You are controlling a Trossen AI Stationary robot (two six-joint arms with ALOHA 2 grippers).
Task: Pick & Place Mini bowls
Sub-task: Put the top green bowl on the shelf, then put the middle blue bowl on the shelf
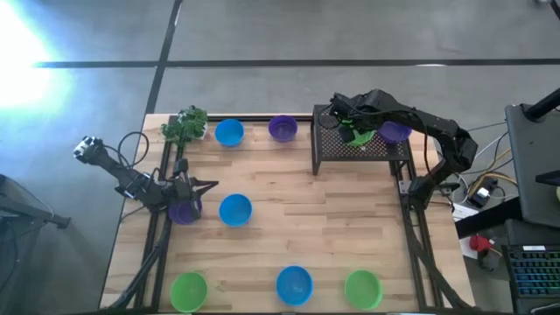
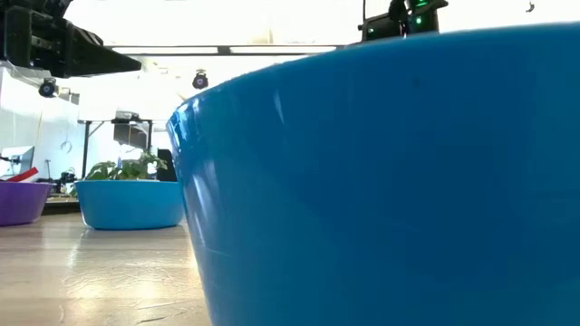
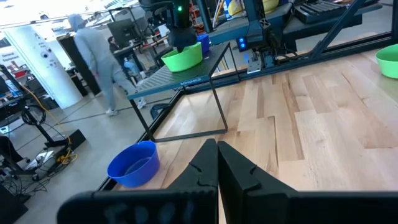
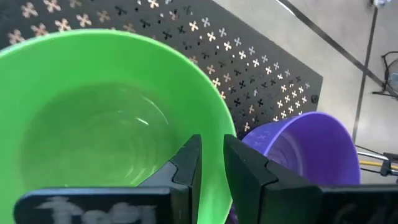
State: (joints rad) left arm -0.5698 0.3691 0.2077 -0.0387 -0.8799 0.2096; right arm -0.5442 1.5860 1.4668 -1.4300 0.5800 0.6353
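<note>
My right gripper (image 1: 353,133) is shut on a green mini bowl (image 4: 106,118) over the black perforated rack (image 1: 360,150) at the table's far right. A purple mini bowl (image 4: 311,143) stands on the rack beside it. My left gripper (image 1: 210,185) waits at the table's left, shut and touching nothing, above a purple bowl (image 1: 184,211). More bowls rest on their bases on the wooden table: blue ones (image 1: 234,210) (image 1: 229,132) (image 1: 294,284), a purple one (image 1: 282,128), and green ones (image 1: 188,289) (image 1: 362,287). My right gripper pinches the green bowl's rim (image 4: 211,134) on the side facing the purple bowl. One finger (image 4: 188,163) is inside the bowl and the other (image 4: 241,167) outside. The fingers slant down from above. I cannot tell whether the bowl's base rests on the rack.
A small green leafy plant (image 1: 185,125) stands at the far left corner. In the low view a blue bowl (image 2: 390,181) close to the camera blocks most of the picture. A person (image 3: 93,56) stands in the room beyond the table.
</note>
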